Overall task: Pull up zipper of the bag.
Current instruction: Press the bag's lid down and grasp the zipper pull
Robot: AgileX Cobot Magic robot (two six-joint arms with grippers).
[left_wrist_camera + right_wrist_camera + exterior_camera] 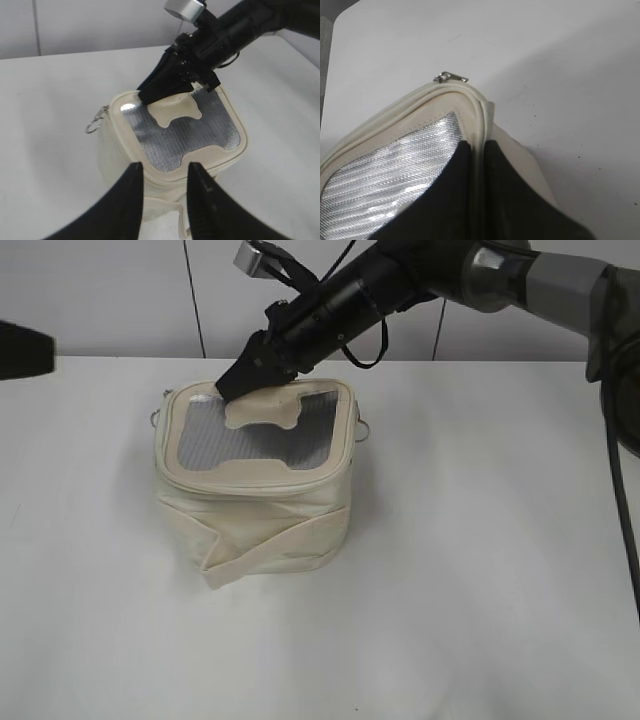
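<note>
Pinching the bag (255, 485) rim at 12 o'clock, right end effector (479, 165) clamped over the zipper (470, 100) track, silver pull (451, 77) just ahead at 11. Left end effector (165, 175) released, hovering at 10 o'clock, farther from that pull; bag mid-desk (480, 590).

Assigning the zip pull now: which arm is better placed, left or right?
Probably left. The right tool is already at the bag's back rim, its fingers pinching the zipper edge near a silver pull. The left tool hangs open to the left of the bag, gripping nothing.
</note>
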